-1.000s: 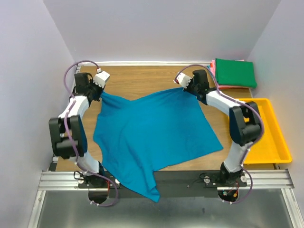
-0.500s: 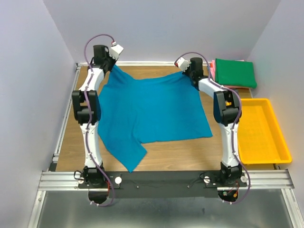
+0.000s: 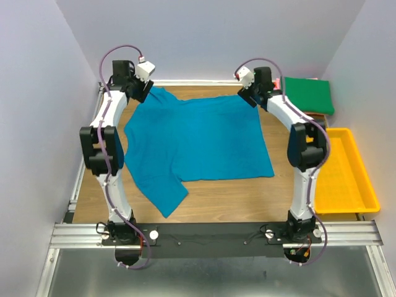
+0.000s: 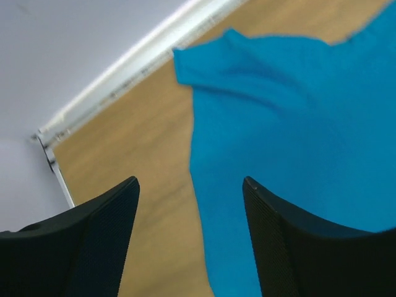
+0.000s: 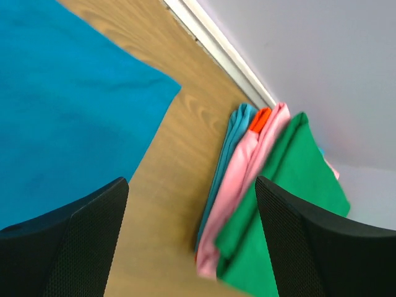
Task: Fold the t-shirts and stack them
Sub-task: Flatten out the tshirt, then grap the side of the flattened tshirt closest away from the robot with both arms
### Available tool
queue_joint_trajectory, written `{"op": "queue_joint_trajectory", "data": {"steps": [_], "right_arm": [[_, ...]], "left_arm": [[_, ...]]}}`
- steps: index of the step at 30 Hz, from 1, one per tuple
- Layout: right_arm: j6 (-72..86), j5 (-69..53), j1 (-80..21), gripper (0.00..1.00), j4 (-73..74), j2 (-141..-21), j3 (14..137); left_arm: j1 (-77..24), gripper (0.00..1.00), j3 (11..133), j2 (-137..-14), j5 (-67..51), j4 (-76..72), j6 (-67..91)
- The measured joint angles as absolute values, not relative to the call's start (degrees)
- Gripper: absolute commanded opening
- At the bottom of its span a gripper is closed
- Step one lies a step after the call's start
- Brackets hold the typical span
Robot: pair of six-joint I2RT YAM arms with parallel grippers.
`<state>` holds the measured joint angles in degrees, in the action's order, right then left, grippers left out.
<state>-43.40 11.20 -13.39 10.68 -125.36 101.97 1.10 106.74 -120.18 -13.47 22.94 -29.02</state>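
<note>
Seemingly the task is partway through. A stack of folded shirts sits in the far right corner of the bench, with a green shirt on top and a pink shirt and other colours beneath it. The teal shirt lies spread out flat across the middle of the bench, with one flap reaching toward the near left, and it shows no fold yet. The left claw hangs over its far left corner and the right claw just beside its far right corner. Each stands wide, with nothing between its fingers. Judging from this, what remains is to fold the teal shirt and set it on the stack. A yellow tray stands at the right, apart from the shirts.
</note>
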Motion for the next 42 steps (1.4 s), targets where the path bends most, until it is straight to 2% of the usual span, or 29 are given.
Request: {"op": "queue_joint_trajectory", "data": {"steps": [4, 5, 6, 8, 9, 12, 18, 21, 29, 32, 33, 34, 42], "right_arm": [[-38.79, 5.65, -13.39, 0.87, 22.79, -115.31, 100.36], [-37.91, 4.60, -13.39, 0.82, 25.34, -113.58, 99.94], [-37.39, 3.66, -13.39, 0.78, 26.72, -112.66, 99.55], [-35.81, 1.06, -13.41, 0.70, 31.92, -109.89, 97.49], [-35.07, 0.10, -13.41, 0.62, 34.11, -109.30, 96.33], [-33.50, -1.98, -13.39, 0.49, 39.44, -108.66, 90.94], [-31.53, -3.73, -13.41, 0.42, 46.15, -108.97, 81.36], [-31.11, -3.92, -13.41, 0.42, 46.61, -109.16, 79.13], [-31.07, -2.59, -13.41, 0.44, 45.39, -108.62, 72.60], [-30.94, -2.48, -13.41, 0.54, 45.10, -108.09, 72.25], [-30.85, -2.59, -13.41, 0.60, 45.12, -107.92, 72.25], [-30.79, -2.70, -13.41, 0.61, 45.21, -107.63, 72.23], [-33.10, -6.35, -13.43, 0.61, 49.95, -98.72, 72.58]], "left_arm": [[1.76, 0.51, 90.80, -106.10, -16.80, 26.63, -31.57], [1.76, 0.44, 88.07, -104.09, -17.30, 27.51, -32.14], [1.76, 0.41, 84.01, -101.23, -17.85, 27.88, -32.80], [1.76, 0.39, 78.98, -98.08, -18.48, 29.02, -33.69], [1.74, 0.36, 74.54, -96.23, -18.81, 29.93, -34.39], [1.69, 0.33, 66.22, -94.59, -18.92, 32.12, -35.55], [1.72, 0.28, 57.41, -94.52, -16.58, 33.39, -36.62], [1.80, 0.22, 55.79, -94.50, -14.63, 33.19, -37.06], [3.44, 0.22, 51.00, -90.59, -9.21, 32.23, -39.59], [3.99, 0.36, 50.87, -90.19, -8.34, 32.40, -40.05], [4.10, 0.44, 51.16, -90.19, -8.32, 32.71, -40.34], [4.21, 0.47, 51.64, -90.06, -8.49, 33.36, -40.73], [4.51, 0.50, 57.71, -81.28, -14.46, 42.44, -49.21]]}}
